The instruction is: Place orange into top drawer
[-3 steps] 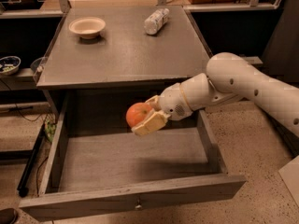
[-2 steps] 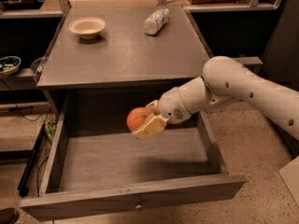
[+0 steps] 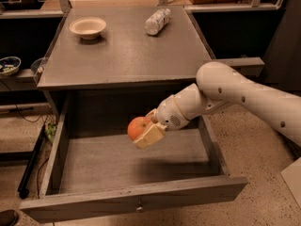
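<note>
The orange (image 3: 137, 126) is a round orange-red fruit held in my gripper (image 3: 143, 132), whose cream fingers are shut on it. The white arm reaches in from the right. The gripper holds the orange in the air above the middle of the open top drawer (image 3: 117, 161), a wide shallow grey wooden box pulled out toward the camera. Its front panel with a small metal knob (image 3: 138, 204) is at the bottom of the view. The drawer floor below the orange is bare.
The grey tabletop (image 3: 127, 51) above the drawer carries a cream bowl (image 3: 88, 27) at the back left and a plastic bottle (image 3: 156, 21) lying at the back right. A small bowl (image 3: 8, 65) sits on a shelf at far left. Speckled floor lies to the right.
The gripper with the orange has stayed over the middle of the drawer, shifting only slightly lower and toward the front. Nothing else has moved.
</note>
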You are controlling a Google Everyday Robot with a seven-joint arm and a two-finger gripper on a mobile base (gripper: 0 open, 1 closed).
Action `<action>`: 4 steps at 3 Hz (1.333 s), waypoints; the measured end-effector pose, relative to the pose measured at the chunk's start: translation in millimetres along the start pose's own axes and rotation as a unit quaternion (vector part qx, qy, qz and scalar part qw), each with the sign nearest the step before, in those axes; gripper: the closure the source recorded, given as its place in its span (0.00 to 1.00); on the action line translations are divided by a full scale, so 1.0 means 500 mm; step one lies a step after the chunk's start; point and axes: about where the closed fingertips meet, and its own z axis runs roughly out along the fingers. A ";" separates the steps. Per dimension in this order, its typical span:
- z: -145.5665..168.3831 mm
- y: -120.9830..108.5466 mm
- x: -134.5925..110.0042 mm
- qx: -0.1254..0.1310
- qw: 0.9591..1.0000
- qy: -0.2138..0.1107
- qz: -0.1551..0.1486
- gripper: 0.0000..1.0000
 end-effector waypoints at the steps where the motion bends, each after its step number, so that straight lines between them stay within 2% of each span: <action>1: 0.030 -0.002 0.039 -0.009 0.999 0.033 0.016 1.00; 3: 0.039 -0.001 0.043 -0.013 0.999 0.033 0.019 1.00; 4: 0.066 -0.001 0.067 -0.024 0.999 0.035 0.033 1.00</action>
